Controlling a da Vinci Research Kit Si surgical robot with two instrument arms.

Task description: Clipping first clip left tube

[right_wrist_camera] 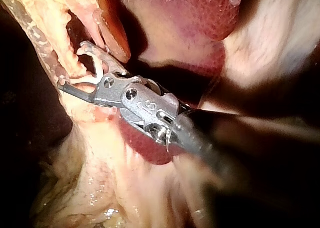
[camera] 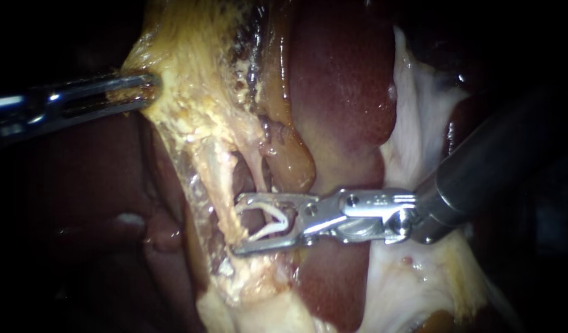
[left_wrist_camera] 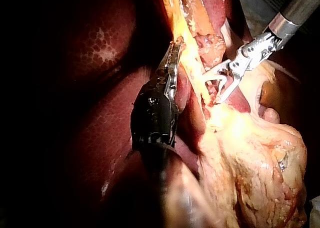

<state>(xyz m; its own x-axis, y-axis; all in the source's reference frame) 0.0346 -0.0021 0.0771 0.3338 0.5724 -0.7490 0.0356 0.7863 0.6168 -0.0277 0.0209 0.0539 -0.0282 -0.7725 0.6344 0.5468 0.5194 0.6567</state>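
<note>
Surgical bench, seen close up: wet dark-red liver (camera: 342,80) and yellow tissue (camera: 197,92) under bright light, blackness all around. Two thin steel tools at work: left instrument (camera: 149,90) pinching the yellow tissue, right instrument (camera: 237,223) carrying a white clip (camera: 268,227).

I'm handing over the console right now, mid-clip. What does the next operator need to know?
The left instrument has its jaws shut on the yellow tissue beside the tubes.
The right instrument has its jaws wide apart, carrying an open white clip.
The left tube lies at the mouth of those jaws, with the liver behind.
Done: the clip is at the tube.
Left: no closed clip shows yet. Check that the tube sits fully inside the clip, then close.
</note>
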